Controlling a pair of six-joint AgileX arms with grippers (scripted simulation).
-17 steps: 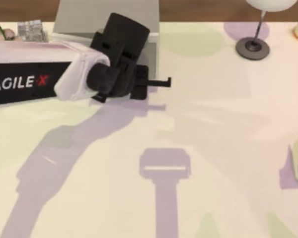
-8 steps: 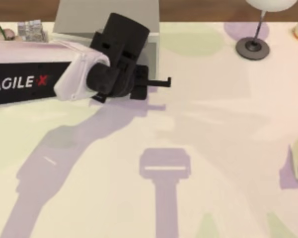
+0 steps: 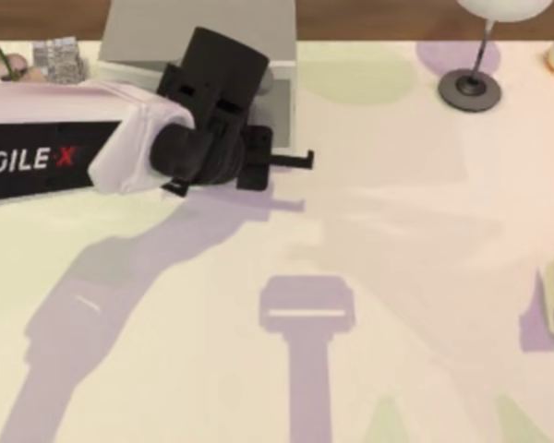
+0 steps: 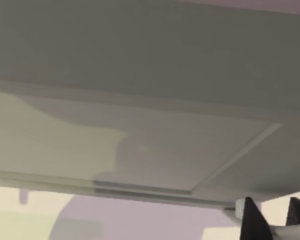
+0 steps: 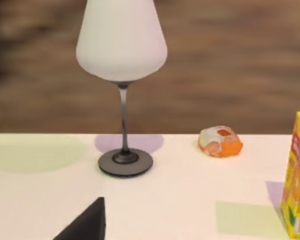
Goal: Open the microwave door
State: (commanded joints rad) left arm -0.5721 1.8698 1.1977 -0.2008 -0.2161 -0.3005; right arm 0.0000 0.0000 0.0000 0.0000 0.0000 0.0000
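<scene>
One boxy flat-topped microwave (image 3: 198, 23)

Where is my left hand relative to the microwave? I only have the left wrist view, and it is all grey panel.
Observer: From above, the left hand is at the microwave's front side, near its right corner.
Operator: Anything close that I could knock?
Observer: A table lamp stands near the table's far edge, well to the right and apart from the arm.
Operator: And the right arm?
Observer: It is out of the top view; its wrist camera faces that lamp, with a yellow juice carton beside it.
</scene>
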